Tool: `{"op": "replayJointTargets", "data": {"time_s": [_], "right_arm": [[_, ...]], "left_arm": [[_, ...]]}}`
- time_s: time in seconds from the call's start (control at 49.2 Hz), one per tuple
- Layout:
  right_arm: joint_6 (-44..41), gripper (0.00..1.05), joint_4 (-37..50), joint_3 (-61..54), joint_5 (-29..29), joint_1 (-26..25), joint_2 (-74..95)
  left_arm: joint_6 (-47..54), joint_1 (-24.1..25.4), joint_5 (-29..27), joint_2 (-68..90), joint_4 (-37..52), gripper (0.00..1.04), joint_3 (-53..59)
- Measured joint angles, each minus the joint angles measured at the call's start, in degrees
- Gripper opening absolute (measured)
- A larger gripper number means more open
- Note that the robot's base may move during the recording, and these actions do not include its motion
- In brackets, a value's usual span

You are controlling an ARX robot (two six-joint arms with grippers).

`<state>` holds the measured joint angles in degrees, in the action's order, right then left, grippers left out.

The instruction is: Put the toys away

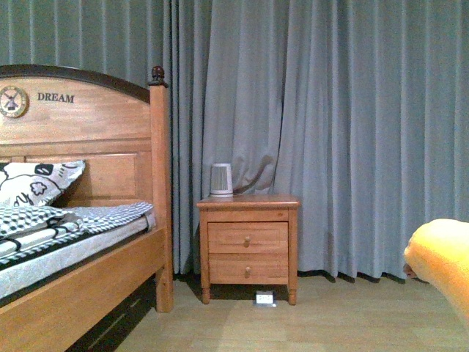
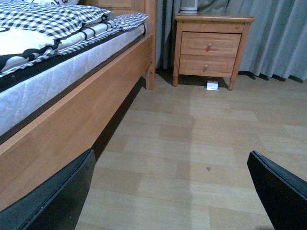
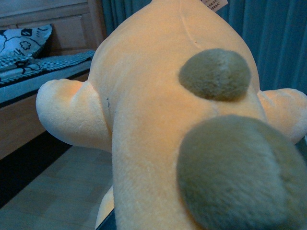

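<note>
1. left gripper [image 2: 170, 153]: fingers wide apart, empty, low over the floor [image 2: 192, 143] just beside the bed [image 2: 72, 120] rail. a swing toward the bed could strike the rail.
2. right gripper: hidden behind the plush [image 3: 158, 120], which fills the right wrist view. whether it is clamped on the toy, and where, cannot be told.
3. plush [image 1: 443, 257]: off the floor, at the right edge of the front view, well apart from the nightstand [image 1: 249, 242] and the bed.
4. slip risk: the body looks soft and bulky. if only a fold of fabric is pinched, a quick move could let it sag or drop.
5. blind risk: the toy blocks the right wrist camera, so its limbs could brush the curtain [image 1: 352, 132] or the nightstand unseen.
6. goal risk: no bin or box shows. the bed seems the likeliest place, and a release short of its edge would land the toy on the floor.
</note>
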<state>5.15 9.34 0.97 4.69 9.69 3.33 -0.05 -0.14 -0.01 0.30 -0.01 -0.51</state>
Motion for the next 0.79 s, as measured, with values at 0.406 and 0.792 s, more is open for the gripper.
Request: {"op": "replayJointTargets", "data": {"time_s": [0.406, 0.792], "right_arm": [[0.0, 0.2, 0.0, 0.0, 0.0, 0.0, 0.0], [0.0, 0.2, 0.0, 0.0, 0.0, 0.0, 0.0]], "left_arm": [[0.0, 0.0, 0.0, 0.0, 0.0, 0.99, 0.0], [0.0, 0.0, 0.0, 0.0, 0.0, 0.99, 0.0]]}}
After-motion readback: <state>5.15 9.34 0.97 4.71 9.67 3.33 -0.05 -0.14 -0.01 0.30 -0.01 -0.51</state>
